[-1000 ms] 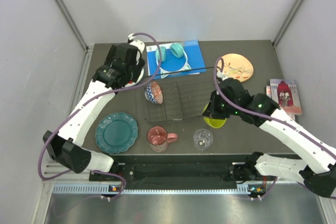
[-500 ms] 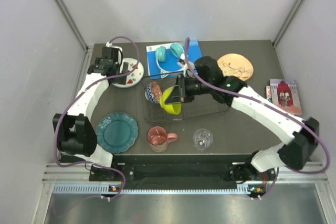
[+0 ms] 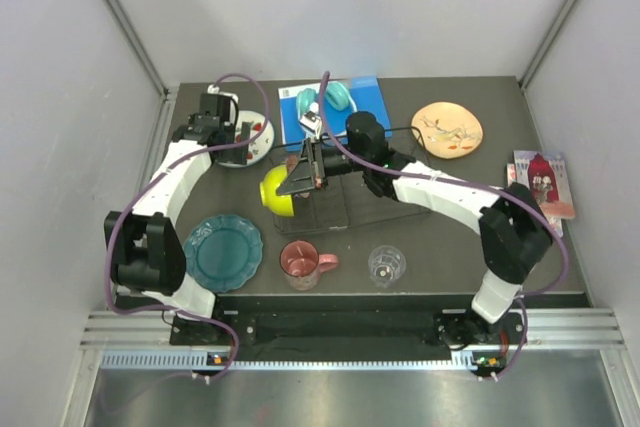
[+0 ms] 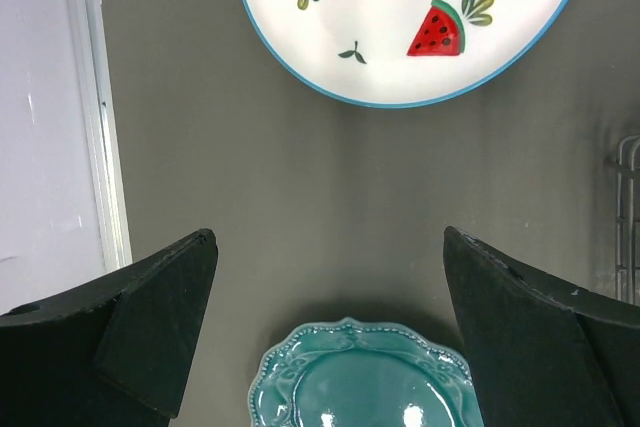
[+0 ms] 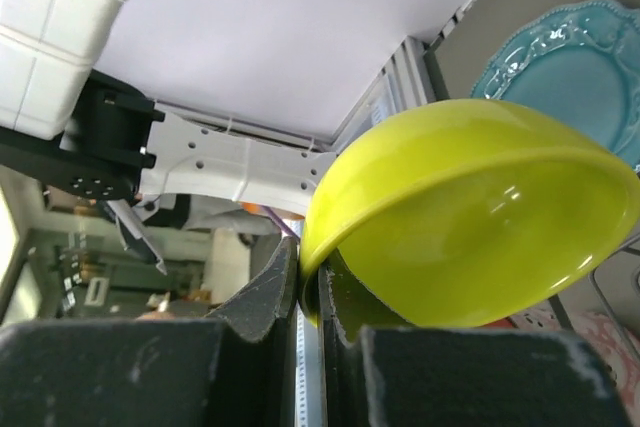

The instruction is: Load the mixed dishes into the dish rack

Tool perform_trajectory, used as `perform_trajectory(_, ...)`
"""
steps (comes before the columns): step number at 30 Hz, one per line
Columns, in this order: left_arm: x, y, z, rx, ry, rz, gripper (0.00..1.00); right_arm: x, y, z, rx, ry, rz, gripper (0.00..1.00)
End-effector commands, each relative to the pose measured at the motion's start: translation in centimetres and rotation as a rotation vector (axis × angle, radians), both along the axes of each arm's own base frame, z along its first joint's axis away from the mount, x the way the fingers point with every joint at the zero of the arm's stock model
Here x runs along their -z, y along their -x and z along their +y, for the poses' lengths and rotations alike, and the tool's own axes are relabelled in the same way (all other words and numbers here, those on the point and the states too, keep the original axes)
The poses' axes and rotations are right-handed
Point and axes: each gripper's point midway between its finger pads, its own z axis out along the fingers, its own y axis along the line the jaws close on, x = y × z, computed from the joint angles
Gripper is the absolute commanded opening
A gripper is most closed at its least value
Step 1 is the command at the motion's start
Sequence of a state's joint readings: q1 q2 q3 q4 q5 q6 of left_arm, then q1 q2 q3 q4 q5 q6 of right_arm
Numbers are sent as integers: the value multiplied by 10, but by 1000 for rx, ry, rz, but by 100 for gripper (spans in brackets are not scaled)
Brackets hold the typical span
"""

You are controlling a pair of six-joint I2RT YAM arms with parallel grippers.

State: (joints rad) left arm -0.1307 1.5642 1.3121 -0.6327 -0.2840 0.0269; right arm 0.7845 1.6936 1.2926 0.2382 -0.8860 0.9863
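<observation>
My left arm stretched forward, left gripper (image 4: 328, 247) facing down, jaws spread wide. My right arm reached across leftward, right gripper (image 5: 310, 282) pinched tight on the rim of the lime-green bowl (image 5: 470, 217).

Right arm (image 3: 440, 190) and lime-green bowl (image 3: 277, 190) span the dish rack (image 3: 345, 211) from above.
</observation>
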Motion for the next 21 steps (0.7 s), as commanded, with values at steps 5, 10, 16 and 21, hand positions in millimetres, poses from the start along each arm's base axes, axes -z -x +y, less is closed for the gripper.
perform_trajectory(5, -31, -6, -3, -6, 27, -104, 99, 41, -16, -3, -31, -113, 123, 0)
perform_trajectory(10, -37, -5, -2, -8, 29, -116, 99, 58, -21, -8, -17, -104, 155, 0)
perform_trajectory(16, -44, -3, -4, -7, 42, -131, 99, 74, -30, -11, 5, -76, 170, 0)
perform_trajectory(21, -45, -2, -4, -8, 41, -132, 99, 98, -29, -17, 21, -15, 200, 0)
